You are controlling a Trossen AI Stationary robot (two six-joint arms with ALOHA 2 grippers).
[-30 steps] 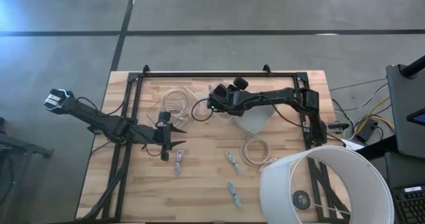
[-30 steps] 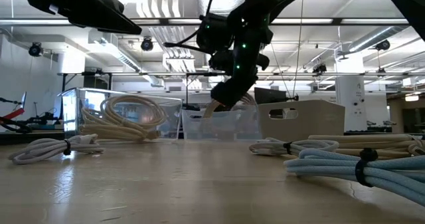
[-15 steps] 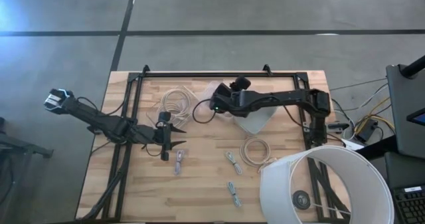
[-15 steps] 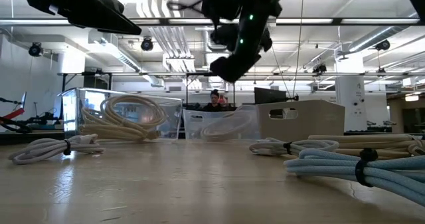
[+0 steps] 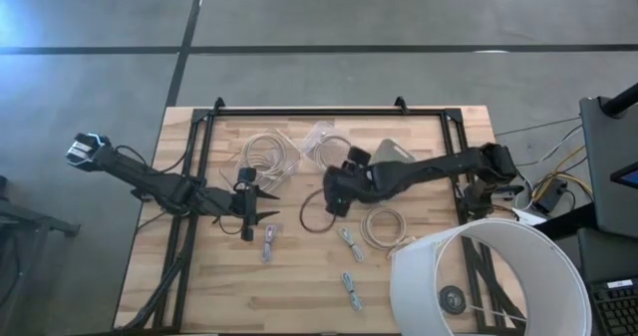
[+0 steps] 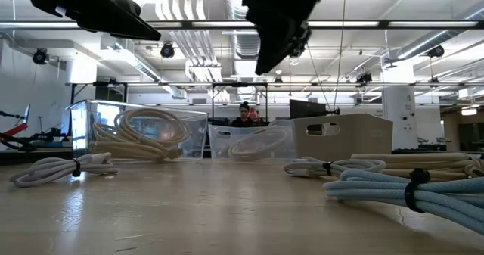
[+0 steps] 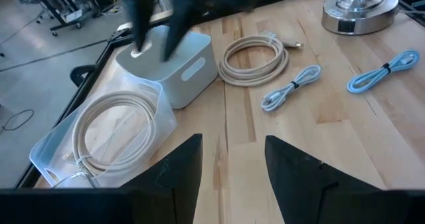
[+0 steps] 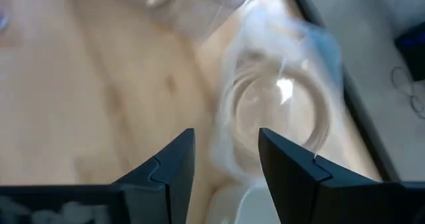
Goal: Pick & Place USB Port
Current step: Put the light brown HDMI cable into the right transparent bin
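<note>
Several bundled USB cables lie on the wooden table: a cream coil, small grey bundles and a light-blue one. At the far side, two clear bins each hold a coiled cream cable. My right gripper hangs open and empty above mid-table, just nearer than the second bin. My left gripper waits open and empty above the table's left half, high above the grey bundle.
A white box stands beside the clear bins at the far side. A large white lampshade on a metal base fills the near right corner. A black frame rims the table. A person is far behind the table.
My right gripper has opened and let go of a cream coiled cable, which now lies in the second clear bin. It has then risen and moved from over that bin toward the table's near edge.
</note>
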